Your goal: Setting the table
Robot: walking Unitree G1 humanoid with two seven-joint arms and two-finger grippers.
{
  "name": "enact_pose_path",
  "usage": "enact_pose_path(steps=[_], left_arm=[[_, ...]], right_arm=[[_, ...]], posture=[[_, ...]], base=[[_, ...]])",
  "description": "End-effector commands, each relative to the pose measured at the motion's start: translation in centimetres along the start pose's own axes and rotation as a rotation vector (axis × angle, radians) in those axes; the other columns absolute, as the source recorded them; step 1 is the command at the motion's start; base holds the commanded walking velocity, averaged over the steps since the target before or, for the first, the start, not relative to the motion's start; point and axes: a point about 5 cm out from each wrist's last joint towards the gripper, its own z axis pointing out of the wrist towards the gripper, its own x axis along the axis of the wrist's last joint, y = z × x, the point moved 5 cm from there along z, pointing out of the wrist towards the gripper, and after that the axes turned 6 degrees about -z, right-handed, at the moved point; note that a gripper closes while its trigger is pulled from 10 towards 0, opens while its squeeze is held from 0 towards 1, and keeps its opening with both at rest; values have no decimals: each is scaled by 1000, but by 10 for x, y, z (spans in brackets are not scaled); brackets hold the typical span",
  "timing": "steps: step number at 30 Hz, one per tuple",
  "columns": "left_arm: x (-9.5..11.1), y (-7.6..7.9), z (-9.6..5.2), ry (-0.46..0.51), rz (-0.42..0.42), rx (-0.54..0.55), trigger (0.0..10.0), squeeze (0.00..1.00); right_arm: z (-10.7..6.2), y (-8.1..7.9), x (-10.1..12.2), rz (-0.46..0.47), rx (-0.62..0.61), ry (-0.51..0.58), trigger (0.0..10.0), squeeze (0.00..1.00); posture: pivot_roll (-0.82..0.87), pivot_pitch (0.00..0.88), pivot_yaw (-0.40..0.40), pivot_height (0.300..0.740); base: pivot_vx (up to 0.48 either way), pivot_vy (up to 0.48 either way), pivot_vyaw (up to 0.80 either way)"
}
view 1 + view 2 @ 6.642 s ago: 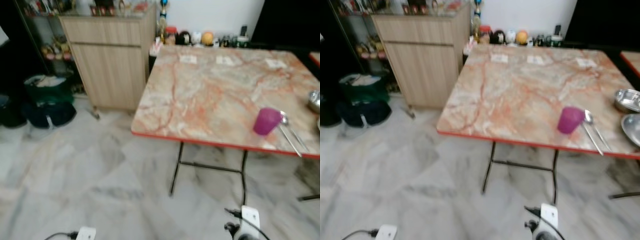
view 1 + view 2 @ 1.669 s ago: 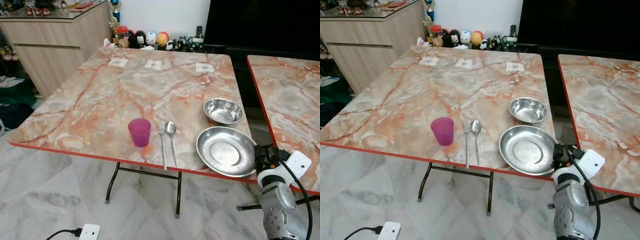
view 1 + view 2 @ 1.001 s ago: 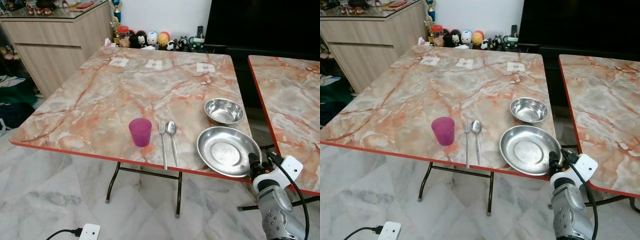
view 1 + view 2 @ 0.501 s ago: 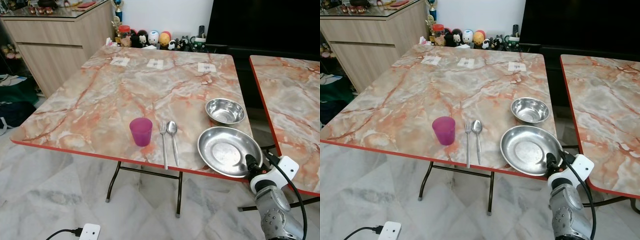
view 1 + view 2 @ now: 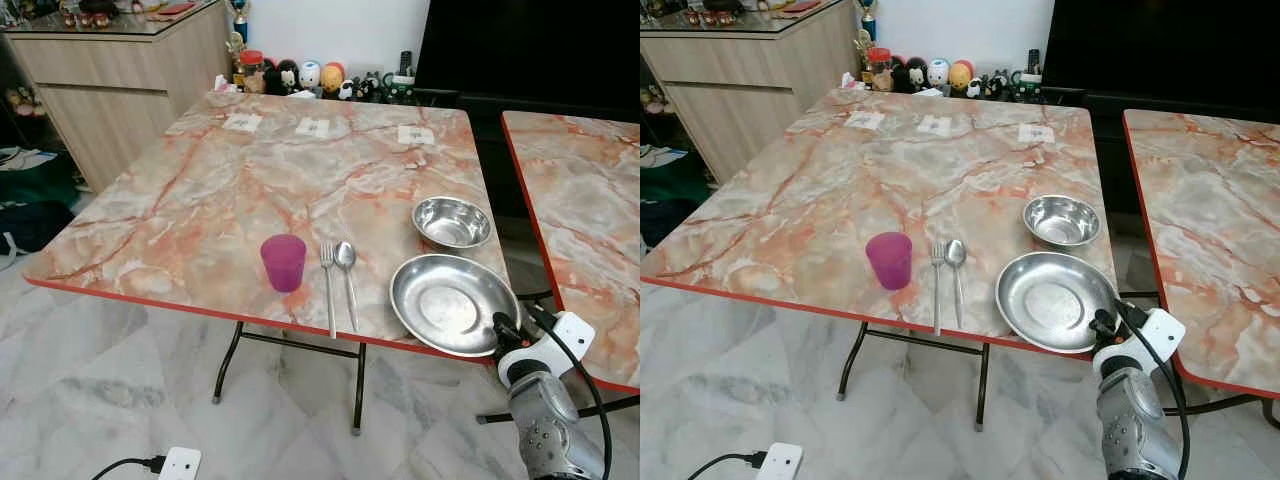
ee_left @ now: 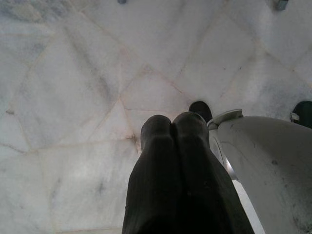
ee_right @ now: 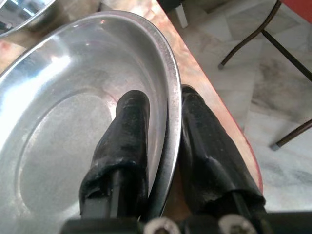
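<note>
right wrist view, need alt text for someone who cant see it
The right hand grips the rim of a shallow steel plate, one black finger inside the plate and the other outside it. The plate sits at the red-edged corner of a marble-patterned table, with pale tiled floor beyond.

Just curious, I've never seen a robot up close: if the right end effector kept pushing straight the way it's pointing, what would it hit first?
Probably the metal plate: the right end effector already straddles its rim, so the rim would likely jam between the fingers.
</note>
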Motion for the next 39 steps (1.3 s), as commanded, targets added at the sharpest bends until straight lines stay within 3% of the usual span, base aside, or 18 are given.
enact_pose_path(steps=[1, 8, 12, 13, 14, 22, 33, 39], left_arm=[[-3, 2, 0, -17, 10, -7, 10000, 0], [-3, 2, 0, -16, 11, -6, 10000, 0], [-3, 2, 0, -16, 11, -5, 10000, 0], [-3, 2, 0, -16, 11, -5, 10000, 0], [-3, 2, 0, -16, 12, -5, 10000, 0], [-3, 2, 0, -16, 29, -10, 10000, 0], [-2, 1, 0, -14, 36, -8, 10000, 0], [-3, 1, 0, -20, 42, -10, 10000, 0]], right_arm=[[-1, 4, -6, 4, -28, -11, 0, 0], [-5, 9, -2, 28, -50, 40, 0, 0], [-16, 2, 19, 116, 31, 202, 0, 0], [-21, 1, 21, 127, 51, 229, 2157, 0], [-25, 3, 22, 126, 56, 252, 10000, 0], [-40, 7, 33, 154, 74, 348, 10000, 0], [-35, 0, 32, 195, 86, 344, 10000, 0], [-23, 10, 16, 213, 4, 271, 10000, 0]], posture=[[85, 0, -17, 740], [84, 0, -19, 740], [84, 0, -22, 740], [82, 0, -22, 740], [78, 0, -22, 740], [66, 0, -19, 740], [69, 0, -18, 740], [69, 0, -14, 740]], base=[[0, 0, 0], [0, 0, 0], [0, 0, 0], [0, 0, 0], [0, 0, 0], [0, 0, 0], [0, 0, 0], [0, 0, 0]])
